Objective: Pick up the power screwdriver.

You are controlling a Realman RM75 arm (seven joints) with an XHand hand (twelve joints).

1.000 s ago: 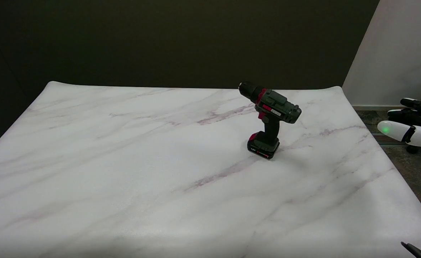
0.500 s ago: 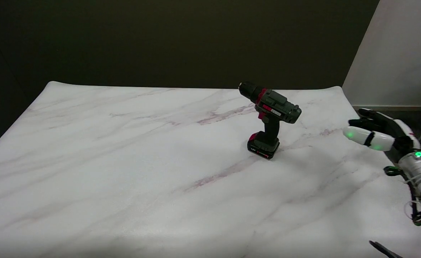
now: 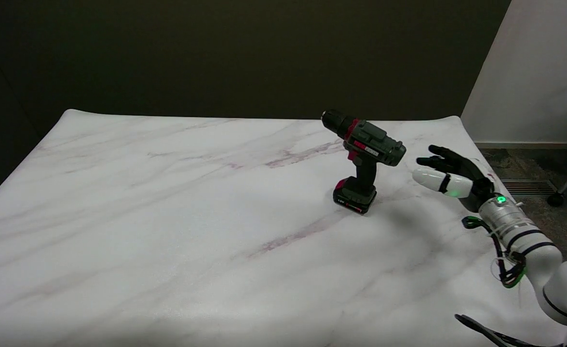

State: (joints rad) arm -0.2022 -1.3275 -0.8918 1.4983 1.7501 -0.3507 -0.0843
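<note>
A dark green and red power screwdriver (image 3: 364, 155) stands upright on its battery base on the white marble table (image 3: 168, 217), right of centre, its chuck pointing up and to the left. My right hand (image 3: 450, 177) hovers above the table just right of the tool, level with its body, fingers stretched toward it and apart. Nothing is in the hand, and a small gap separates its fingertips from the screwdriver. The white right arm (image 3: 529, 246) comes in from the lower right.
The table's right edge runs close behind the hand, with dark floor (image 3: 553, 226) and a floor grate (image 3: 527, 185) beyond. A pale wall panel (image 3: 534, 72) stands at the back right. A thin dark object (image 3: 486, 332) lies at the bottom right corner.
My right hand has come in from off the table's right side, moving left to a spot beside the screwdriver. The screwdriver has not moved.
</note>
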